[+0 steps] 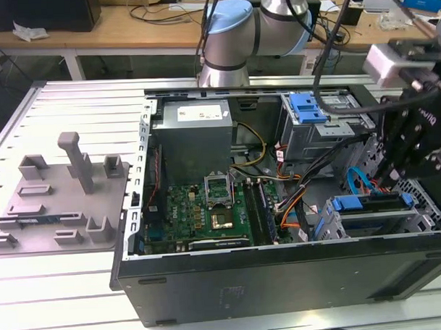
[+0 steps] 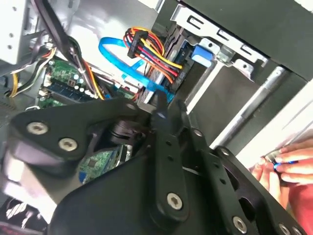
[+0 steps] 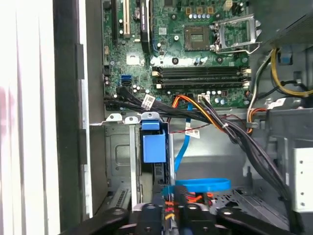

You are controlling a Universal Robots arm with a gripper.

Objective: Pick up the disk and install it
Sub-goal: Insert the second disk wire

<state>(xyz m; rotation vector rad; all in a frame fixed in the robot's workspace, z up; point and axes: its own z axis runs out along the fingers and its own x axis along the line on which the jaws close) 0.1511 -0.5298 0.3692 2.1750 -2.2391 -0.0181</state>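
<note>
**Seating the disk in the lower drive cage**

Lying open on the tabletop, the computer case shows its green motherboard. The arm's gripper hangs over the front drive cage at the exterior view's right. The disk, edged by its blue carrier, sits slotted in that cage beside a blue cable. The fingers are partly open; whether they are closing, I cannot tell. A person's hand shows outside the case.
</note>
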